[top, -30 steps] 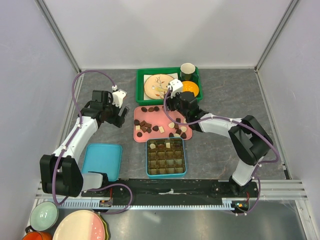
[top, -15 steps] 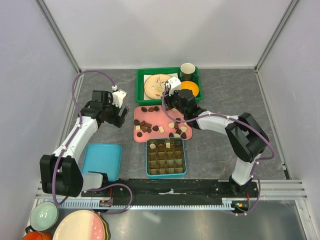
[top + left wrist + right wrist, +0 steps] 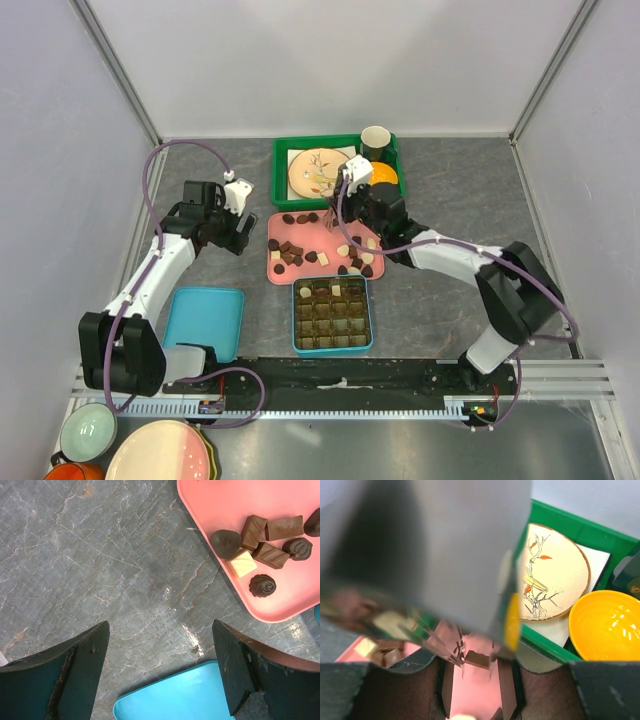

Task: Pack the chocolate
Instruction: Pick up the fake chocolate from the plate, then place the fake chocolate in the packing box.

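Left gripper [image 3: 160, 640]: jaws wide, empty. Right gripper [image 3: 475, 672]: jaws narrow around one pair of metal tongs, contact not discernible. One pink tray [image 3: 305, 232] at twelve o'clock from one box [image 3: 333, 351].

I am watching the white-and-black left arm [image 3: 150, 275] rising from its base at the lower left of the top view and bending toward the centre left. Its black two-finger left gripper [image 3: 238, 232] is pointing downward. Seen from the left wrist, the left gripper [image 3: 160, 645] is standing with its jaws wide apart. The white-and-black right arm [image 3: 455, 258] is stretching from the lower right toward the centre, its elbow folding at the right. Its black two-finger right gripper [image 3: 345, 225] is tilting down. From the right wrist, the right gripper [image 3: 477, 682] is showing its fingers [image 3: 506, 685] only a narrow gap apart.
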`<state>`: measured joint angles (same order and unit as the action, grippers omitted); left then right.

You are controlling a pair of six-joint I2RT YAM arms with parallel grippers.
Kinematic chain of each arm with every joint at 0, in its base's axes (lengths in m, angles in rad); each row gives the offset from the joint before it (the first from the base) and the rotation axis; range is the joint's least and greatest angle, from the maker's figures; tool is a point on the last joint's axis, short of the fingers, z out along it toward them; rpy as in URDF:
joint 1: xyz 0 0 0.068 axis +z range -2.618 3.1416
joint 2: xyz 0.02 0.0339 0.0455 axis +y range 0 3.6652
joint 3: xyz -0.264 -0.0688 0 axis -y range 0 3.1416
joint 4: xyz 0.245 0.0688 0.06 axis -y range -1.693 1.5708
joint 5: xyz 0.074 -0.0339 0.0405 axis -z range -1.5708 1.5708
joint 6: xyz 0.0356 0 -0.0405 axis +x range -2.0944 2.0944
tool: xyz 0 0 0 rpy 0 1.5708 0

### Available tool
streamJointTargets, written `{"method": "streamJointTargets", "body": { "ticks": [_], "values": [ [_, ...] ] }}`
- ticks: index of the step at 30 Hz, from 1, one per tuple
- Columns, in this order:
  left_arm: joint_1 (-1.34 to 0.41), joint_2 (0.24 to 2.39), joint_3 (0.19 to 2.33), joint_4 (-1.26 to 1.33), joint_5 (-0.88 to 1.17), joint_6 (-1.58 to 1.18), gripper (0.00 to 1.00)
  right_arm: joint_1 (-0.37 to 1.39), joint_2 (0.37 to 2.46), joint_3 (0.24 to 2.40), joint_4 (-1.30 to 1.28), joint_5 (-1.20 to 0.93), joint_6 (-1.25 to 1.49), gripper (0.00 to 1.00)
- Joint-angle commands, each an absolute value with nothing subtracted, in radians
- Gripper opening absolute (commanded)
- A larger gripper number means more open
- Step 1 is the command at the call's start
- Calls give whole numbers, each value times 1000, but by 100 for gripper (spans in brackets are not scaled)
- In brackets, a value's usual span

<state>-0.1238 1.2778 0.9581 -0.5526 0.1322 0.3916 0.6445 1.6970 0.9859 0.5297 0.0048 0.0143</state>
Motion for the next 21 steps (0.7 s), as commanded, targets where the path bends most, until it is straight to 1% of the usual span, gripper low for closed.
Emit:
{"method": "streamJointTargets", "body": {
  "ticks": [1, 5, 10, 14, 21],
  "values": [
    [-117, 1246, 950, -558, 130, 422, 90, 667, 1476, 930, 539, -70, 38, 32],
    [-117, 1249, 950, -558, 138, 417, 90, 732, 1346, 844, 509, -74, 35, 30],
    [-117, 1252, 945, -557, 140, 414, 89, 845, 1223, 775, 419, -63, 43, 30],
    [-117, 1250, 942, -558, 138, 416, 89, 960, 1174, 749, 362, -52, 48, 30],
    [-117, 1249, 943, -558, 146, 408, 89, 1060, 1167, 727, 350, -17, 80, 31]
  ]
}}
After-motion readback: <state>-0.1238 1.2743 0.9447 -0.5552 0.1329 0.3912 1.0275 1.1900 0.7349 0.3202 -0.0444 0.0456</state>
